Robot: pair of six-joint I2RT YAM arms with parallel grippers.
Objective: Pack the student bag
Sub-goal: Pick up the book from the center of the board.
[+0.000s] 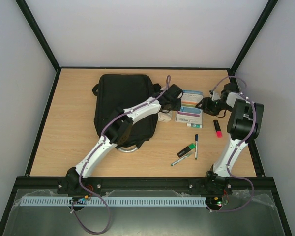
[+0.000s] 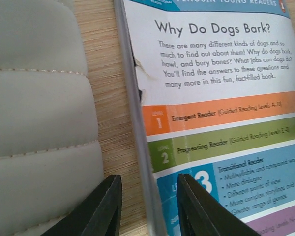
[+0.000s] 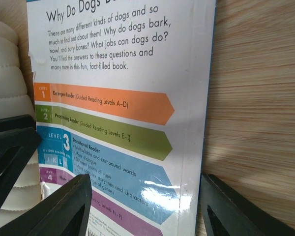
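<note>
The student bag (image 1: 120,96) lies flat on the wooden tabletop (image 1: 69,123), left of centre. It is black soft fabric, probably limp and light, and best taken by its grey loop handle (image 1: 129,149) or the zip edge. The left pincer (image 2: 148,178) narrowly straddles one edge of the glossy book (image 2: 216,73) — I cannot tell whether it grips. The right pincer (image 3: 145,184) hangs released, jaws wide over the opposite edge.

The book's (image 2: 226,73) back cover reads "Why Do Dogs Bark?" under "Penguin Young Readers". The orange band (image 2: 221,115) says "1 Emergent Reader (Guided Reading Levels A–D)", the green band (image 2: 226,143) "2 Progressing Reader", the blue band (image 2: 255,184) "3 Transitional Reader", and the purple band (image 3: 51,176) "Level 4".
</note>
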